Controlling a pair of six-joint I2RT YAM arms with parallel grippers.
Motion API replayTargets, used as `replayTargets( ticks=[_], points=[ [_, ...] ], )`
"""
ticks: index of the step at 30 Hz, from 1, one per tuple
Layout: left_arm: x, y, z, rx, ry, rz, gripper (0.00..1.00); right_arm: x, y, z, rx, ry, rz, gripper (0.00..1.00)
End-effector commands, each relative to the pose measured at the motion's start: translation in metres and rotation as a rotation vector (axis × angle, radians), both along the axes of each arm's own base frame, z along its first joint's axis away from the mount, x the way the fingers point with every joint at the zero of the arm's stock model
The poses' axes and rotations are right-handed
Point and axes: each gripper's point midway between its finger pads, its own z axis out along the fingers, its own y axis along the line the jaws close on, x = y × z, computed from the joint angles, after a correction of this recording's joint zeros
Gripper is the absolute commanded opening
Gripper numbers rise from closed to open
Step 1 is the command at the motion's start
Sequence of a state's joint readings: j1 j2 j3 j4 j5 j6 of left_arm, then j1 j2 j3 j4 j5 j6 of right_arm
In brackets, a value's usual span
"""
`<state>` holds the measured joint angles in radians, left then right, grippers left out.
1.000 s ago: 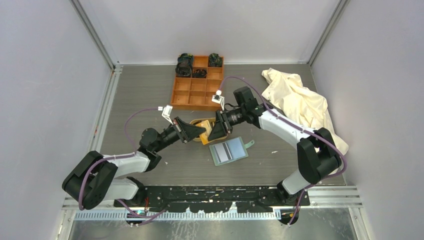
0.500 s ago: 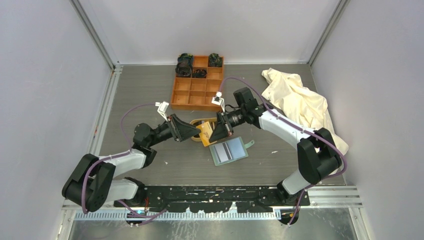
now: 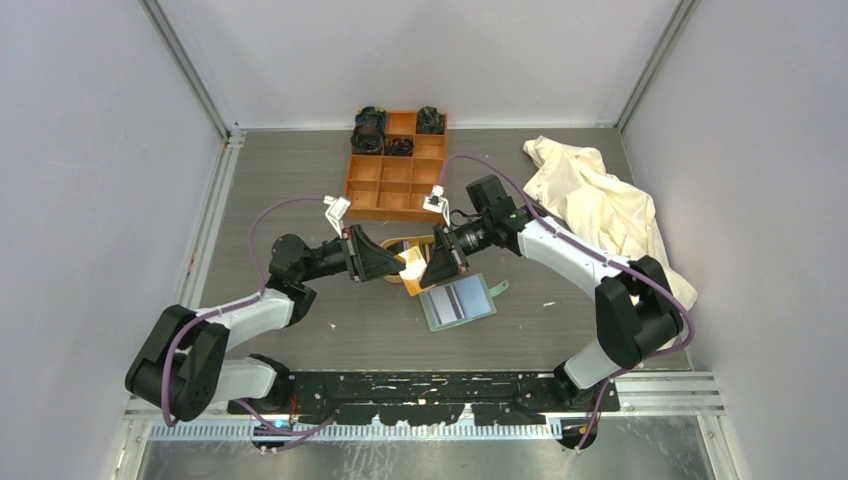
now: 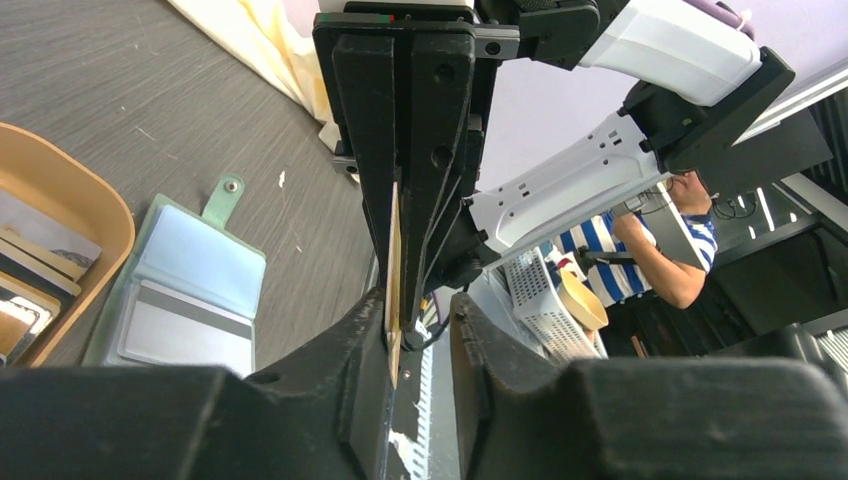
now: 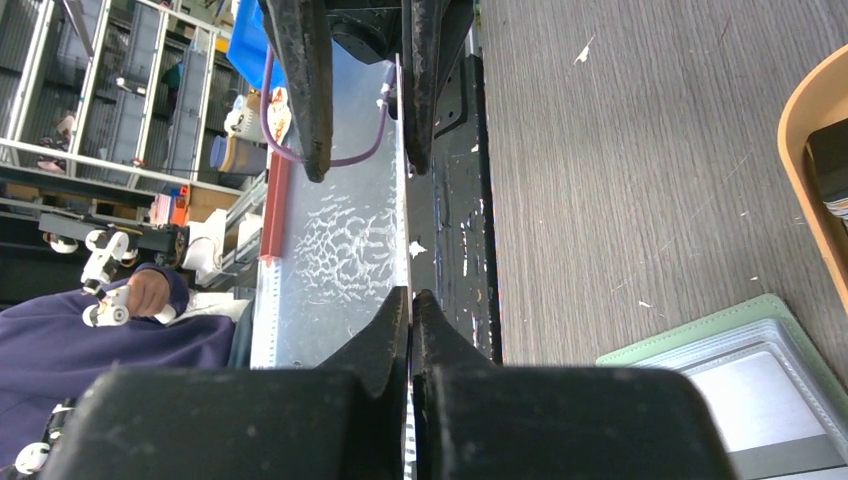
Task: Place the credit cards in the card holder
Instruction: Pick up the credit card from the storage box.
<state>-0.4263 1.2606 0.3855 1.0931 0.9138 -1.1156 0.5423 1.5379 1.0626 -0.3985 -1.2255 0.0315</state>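
Card holder (image 3: 457, 303) open flat, grey striped card (image 4: 180, 325) inside; wooden tray (image 4: 108, 215) holds more cards (image 4: 35, 262). We see right gripper (image 5: 411, 310) clamped on tan credit card (image 4: 393, 250), left gripper (image 4: 418, 325) parted around it.

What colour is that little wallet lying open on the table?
The card holder is sage green with pale pockets inside; the left wrist view shows it best.

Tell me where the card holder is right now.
Top view: the card holder lies open just right of centre, on the near side of the right gripper and its tan card, beside the tray.
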Motion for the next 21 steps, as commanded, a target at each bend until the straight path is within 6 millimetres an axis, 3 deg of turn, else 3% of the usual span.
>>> replayTargets(
  ticks=[1, 4, 6, 8, 9, 11, 13, 17, 21],
  points=[
    [-0.003, -0.006, 0.014, -0.012, -0.067, -0.042, 0.27, 0.001, 0.005, 0.014, 0.037, -0.051, 0.027, 0.01],
    [-0.003, -0.008, 0.014, -0.011, -0.067, -0.053, 0.17, 0.001, 0.006, 0.013, 0.026, -0.044, 0.026, 0.01],
    [-0.003, -0.01, 0.013, -0.006, -0.065, -0.058, 0.03, 0.001, 0.006, 0.012, 0.026, -0.062, 0.031, 0.01],
    [-0.002, -0.011, 0.012, -0.005, -0.06, -0.054, 0.0, 0.001, 0.005, 0.011, 0.021, -0.072, 0.028, 0.02],
    [-0.001, -0.01, 0.011, -0.004, -0.054, -0.048, 0.0, 0.002, 0.004, 0.01, 0.012, -0.081, 0.027, 0.09],
    [0.002, -0.01, 0.008, 0.002, -0.03, -0.027, 0.0, 0.007, -0.004, 0.008, -0.028, -0.144, 0.015, 0.36],
    [0.003, -0.008, 0.0, 0.01, 0.002, 0.0, 0.0, 0.022, -0.023, 0.011, -0.074, -0.262, -0.007, 0.56],
    [0.0, -0.003, -0.023, 0.021, 0.084, 0.078, 0.0, 0.062, -0.084, -0.002, -0.195, -0.508, -0.129, 0.75],
    [-0.008, -0.01, -0.052, 0.063, 0.2, 0.14, 0.0, 0.075, -0.137, -0.064, -0.417, -0.903, -0.001, 0.93]
  ],
)
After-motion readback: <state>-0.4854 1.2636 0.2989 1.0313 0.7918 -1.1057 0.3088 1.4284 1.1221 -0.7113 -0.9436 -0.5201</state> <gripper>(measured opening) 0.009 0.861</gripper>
